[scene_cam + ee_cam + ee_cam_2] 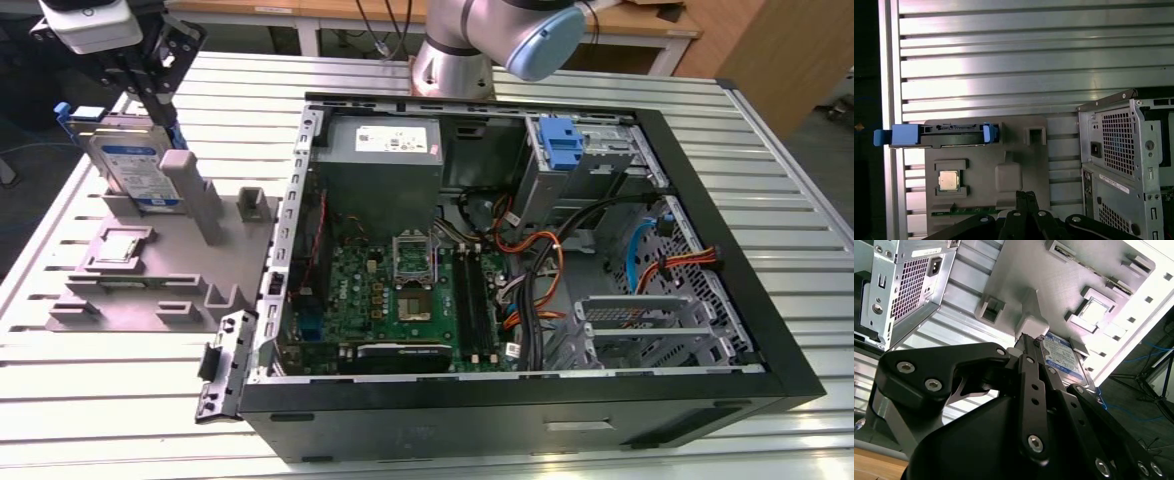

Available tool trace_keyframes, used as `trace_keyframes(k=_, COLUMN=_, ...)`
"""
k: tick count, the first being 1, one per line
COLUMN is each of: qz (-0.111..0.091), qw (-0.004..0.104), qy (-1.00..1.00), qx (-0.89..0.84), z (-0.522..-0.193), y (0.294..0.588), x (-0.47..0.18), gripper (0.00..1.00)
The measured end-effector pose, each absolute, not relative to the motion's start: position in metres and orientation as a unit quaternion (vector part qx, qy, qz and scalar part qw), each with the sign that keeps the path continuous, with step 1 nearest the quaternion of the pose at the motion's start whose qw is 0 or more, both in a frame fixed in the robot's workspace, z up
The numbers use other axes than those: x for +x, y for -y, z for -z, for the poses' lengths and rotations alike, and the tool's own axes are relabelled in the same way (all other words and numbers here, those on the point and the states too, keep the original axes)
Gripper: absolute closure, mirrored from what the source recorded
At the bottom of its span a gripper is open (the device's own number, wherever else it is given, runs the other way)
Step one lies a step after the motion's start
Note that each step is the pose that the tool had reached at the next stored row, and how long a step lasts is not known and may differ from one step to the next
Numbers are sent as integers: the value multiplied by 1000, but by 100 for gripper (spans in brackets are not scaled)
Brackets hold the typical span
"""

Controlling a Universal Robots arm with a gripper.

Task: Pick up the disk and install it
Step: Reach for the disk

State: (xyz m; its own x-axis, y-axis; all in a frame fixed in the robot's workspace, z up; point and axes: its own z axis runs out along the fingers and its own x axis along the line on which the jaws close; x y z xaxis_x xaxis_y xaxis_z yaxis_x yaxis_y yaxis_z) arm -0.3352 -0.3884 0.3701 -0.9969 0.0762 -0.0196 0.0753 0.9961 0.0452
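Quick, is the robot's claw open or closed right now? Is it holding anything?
Gripper: shut, holding nothing. The disk stands on edge in the grey holder.

Table (561,70) under me: silver ribbed aluminium slats, running from the exterior view's left to its right. Two things sit directly on it.

First, a grey moulded fixture plate (147,270), flat on the slats at the exterior view's left, with raised posts and pockets.

Second, a black desktop computer case (534,410), lying on its side with the open face up, taking the middle and the exterior view's right.

In the first wrist view, a strip of bare slats (1064,150) separates plate (1019,155) from case (1124,150). They are close, not touching.

In the second wrist view, the plate (1064,285) and the case's vented rear panel (904,280) rest on the same slats (969,275).
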Motion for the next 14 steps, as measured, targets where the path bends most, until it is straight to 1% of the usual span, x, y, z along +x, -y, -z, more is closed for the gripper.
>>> trace_keyframes(k=14, qz=-22, qw=11, qy=-999, qx=38, z=-370, y=387, x=-341, gripper=90)
